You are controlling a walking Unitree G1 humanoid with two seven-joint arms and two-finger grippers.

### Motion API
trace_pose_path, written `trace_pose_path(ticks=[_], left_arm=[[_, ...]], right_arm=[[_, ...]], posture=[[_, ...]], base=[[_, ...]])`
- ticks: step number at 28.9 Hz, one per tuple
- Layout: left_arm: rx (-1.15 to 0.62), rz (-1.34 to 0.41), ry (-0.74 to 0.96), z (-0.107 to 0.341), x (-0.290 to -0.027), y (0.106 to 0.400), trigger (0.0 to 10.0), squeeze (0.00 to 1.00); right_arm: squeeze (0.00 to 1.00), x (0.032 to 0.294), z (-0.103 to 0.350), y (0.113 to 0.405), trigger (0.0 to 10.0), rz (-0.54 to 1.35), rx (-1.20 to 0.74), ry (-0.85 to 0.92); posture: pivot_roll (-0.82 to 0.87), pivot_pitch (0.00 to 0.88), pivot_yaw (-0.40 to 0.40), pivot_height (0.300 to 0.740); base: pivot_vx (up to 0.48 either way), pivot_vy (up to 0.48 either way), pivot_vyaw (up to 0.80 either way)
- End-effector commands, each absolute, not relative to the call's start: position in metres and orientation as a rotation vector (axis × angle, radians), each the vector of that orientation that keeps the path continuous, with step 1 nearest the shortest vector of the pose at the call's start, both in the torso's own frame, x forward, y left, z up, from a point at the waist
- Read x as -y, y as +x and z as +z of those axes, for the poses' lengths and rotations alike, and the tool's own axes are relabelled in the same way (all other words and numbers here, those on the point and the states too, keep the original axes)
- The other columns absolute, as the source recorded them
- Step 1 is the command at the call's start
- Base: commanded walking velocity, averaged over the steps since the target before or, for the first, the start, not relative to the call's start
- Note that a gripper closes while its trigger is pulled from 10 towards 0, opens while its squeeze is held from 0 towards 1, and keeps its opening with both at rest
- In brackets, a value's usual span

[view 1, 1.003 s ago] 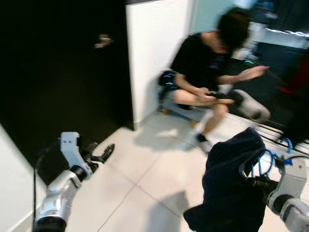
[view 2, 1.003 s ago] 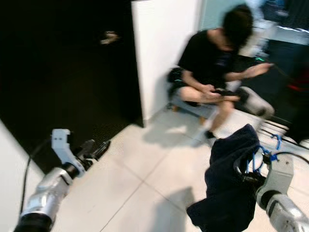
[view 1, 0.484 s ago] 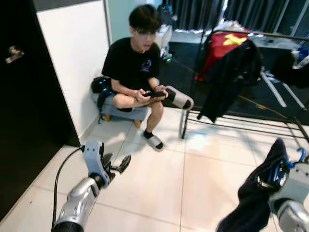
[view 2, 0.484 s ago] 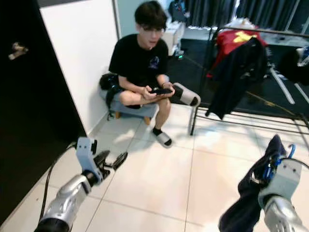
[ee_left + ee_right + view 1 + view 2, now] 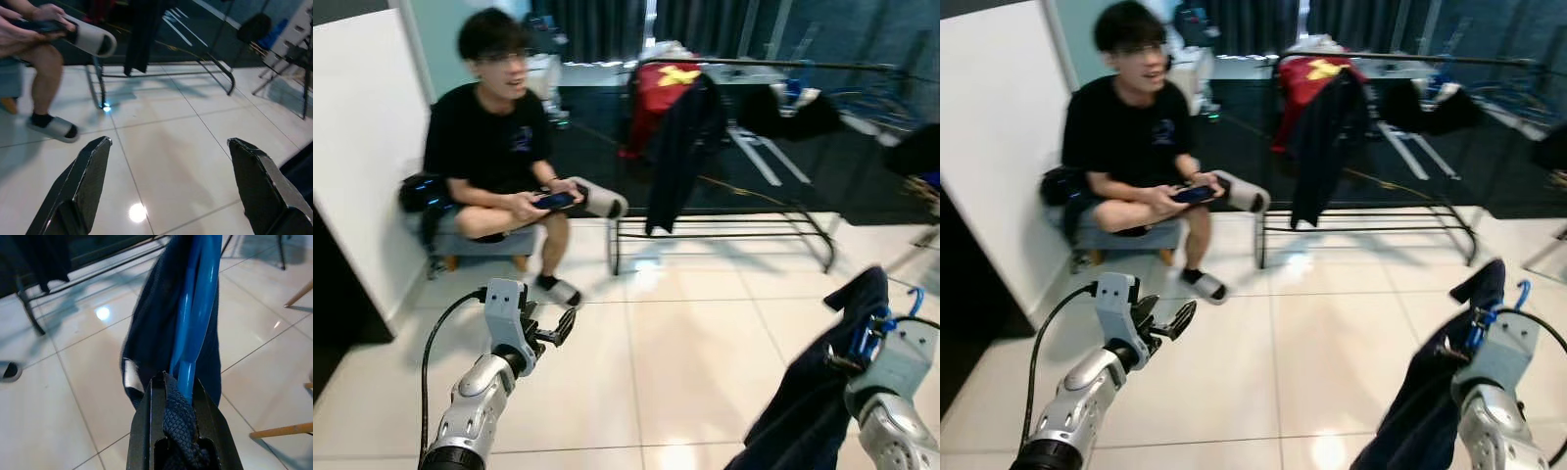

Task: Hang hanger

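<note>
1 person, 1 clothes rack, 2 grippers: left, right; 1 blue hanger w/ 1 dark garment; 2 slippers.

Blue hanger carrying navy garment; black fingers; white glossy floor tiles; red shirt on black rack.

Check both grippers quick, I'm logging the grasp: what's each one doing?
Left gripper: open, empty, over the floor.
Right gripper: shut on the blue hanger with the dark garment.
</note>
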State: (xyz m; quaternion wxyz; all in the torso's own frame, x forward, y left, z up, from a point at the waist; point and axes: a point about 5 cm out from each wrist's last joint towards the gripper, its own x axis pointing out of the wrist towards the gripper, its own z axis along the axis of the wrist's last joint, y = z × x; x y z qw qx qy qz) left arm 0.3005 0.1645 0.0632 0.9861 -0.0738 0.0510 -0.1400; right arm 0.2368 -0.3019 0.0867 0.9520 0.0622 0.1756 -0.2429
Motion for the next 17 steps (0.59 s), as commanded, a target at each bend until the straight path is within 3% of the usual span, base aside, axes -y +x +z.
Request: trace_pose_path(ticks=[1, 4, 5, 15, 17], left_arm=[[-0.116, -0.273, -0.124, 0.060, -0.167, 0.299, 10.0, 0.00], [-0.103, -0.260, -0.079, 0.062, -0.170, 0.300, 10.0, 0.00], [-0.096, -0.256, -0.056, 0.064, -0.171, 0.300, 10.0, 0.00], [-0.066, -0.274, -0.028, 0.067, -0.165, 0.299, 10.0, 0.00], [-0.064, -0.279, -0.033, 0.067, -0.163, 0.299, 10.0, 0.00]], right_arm=[[0.00, 0.300, 0.087, 0.240, 0.0, -0.489, -0.342, 0.122], [0.00, 0.297, 0.089, 0.242, 0.0, -0.465, -0.329, 0.104], [0.00, 0.296, 0.089, 0.242, 10.0, -0.460, -0.324, 0.099], [0.00, 0.294, 0.097, 0.249, 10.0, -0.469, -0.250, 0.107], [0.00, 0.294, 0.099, 0.251, 10.0, -0.469, -0.239, 0.103]], posture=[[-0.11, 0.000, -0.015, 0.740], [-0.11, 0.000, -0.011, 0.740], [-0.11, 0.000, -0.011, 0.740], [-0.11, 0.000, -0.011, 0.740], [-0.10, 0.000, -0.010, 0.740]], base=[[0.000, 0.000, -0.80], [0.117, 0.000, -0.53], [0.480, 0.000, 0.00], [0.480, 0.000, 0.00], [0.480, 0.000, -0.80]])
